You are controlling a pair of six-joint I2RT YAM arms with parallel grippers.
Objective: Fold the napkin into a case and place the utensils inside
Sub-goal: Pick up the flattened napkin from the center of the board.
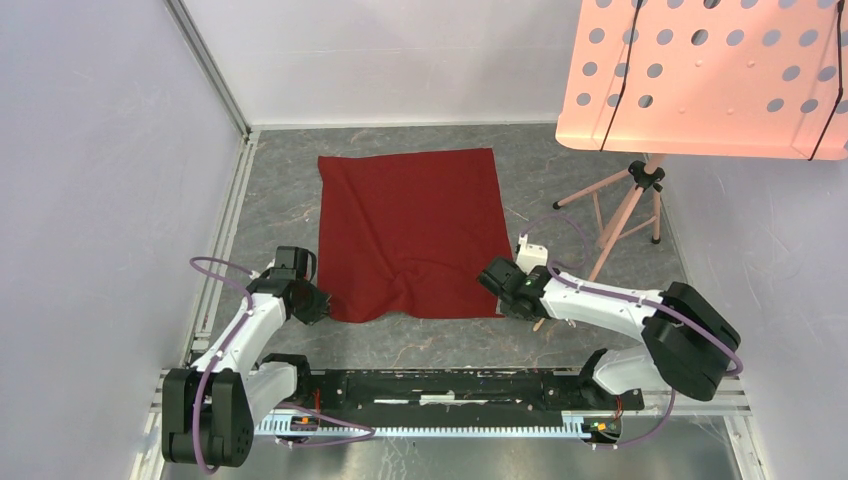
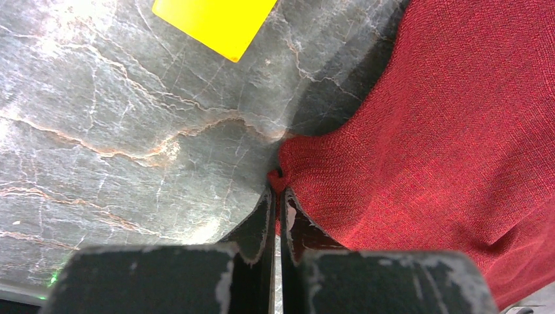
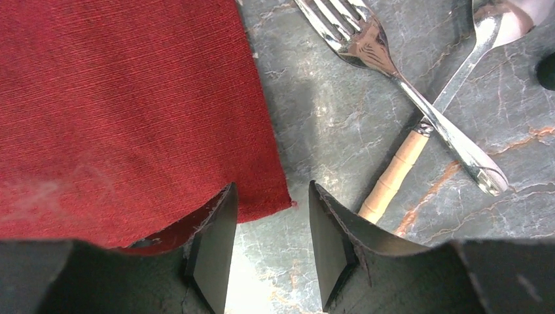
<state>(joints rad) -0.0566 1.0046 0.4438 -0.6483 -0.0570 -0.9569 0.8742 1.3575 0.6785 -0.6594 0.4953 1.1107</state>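
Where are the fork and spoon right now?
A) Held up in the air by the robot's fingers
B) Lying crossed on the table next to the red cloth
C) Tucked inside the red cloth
B: the right wrist view shows the fork and spoon crossed over each other on the bare table, just beside the edge of the napkin.
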